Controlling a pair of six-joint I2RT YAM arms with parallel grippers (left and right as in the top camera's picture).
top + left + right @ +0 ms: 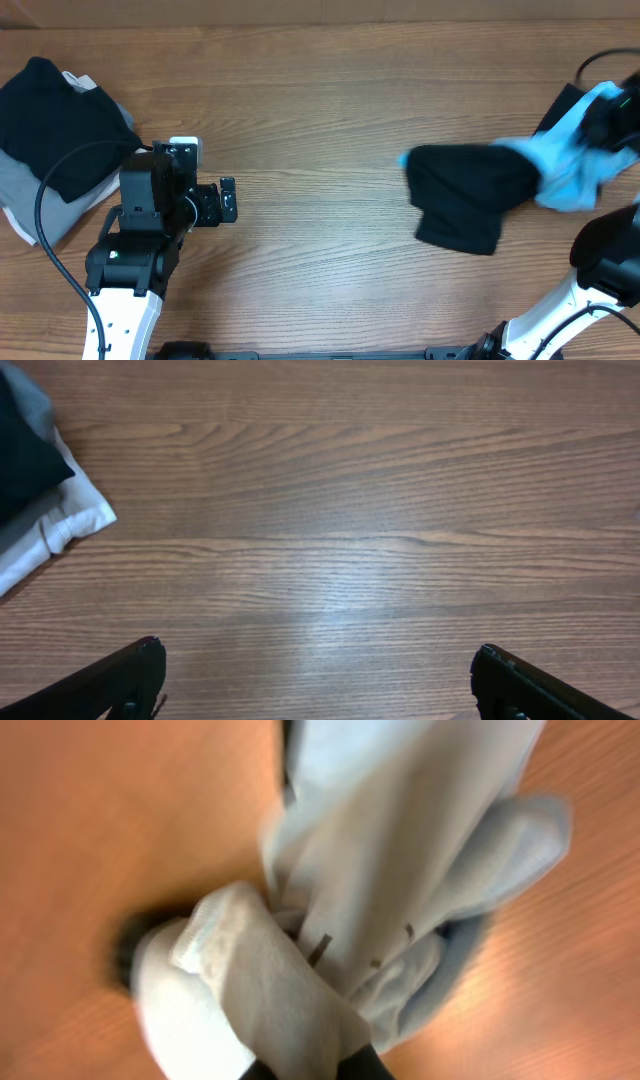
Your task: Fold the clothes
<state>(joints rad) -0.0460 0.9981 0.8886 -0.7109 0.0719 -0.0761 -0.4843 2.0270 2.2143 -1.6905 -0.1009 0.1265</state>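
A crumpled heap of clothes lies at the right of the table: a black garment [465, 195] and a light blue garment [570, 160] partly over it. My right gripper [610, 125] is at the far right edge, shut on the light blue garment [400, 870], which fills the right wrist view and leaves the fingertips showing at the bottom edge. My left gripper [228, 200] is open and empty over bare wood at the left, its two black fingertips [315, 680] wide apart. A folded stack, black on grey and white clothes [50, 135], lies at the far left and shows in the left wrist view [30, 480].
The wooden table [320, 100] stretches between the two arms. A black cable [45, 200] loops over the folded stack at the left. The right arm's base [610, 265] stands at the lower right.
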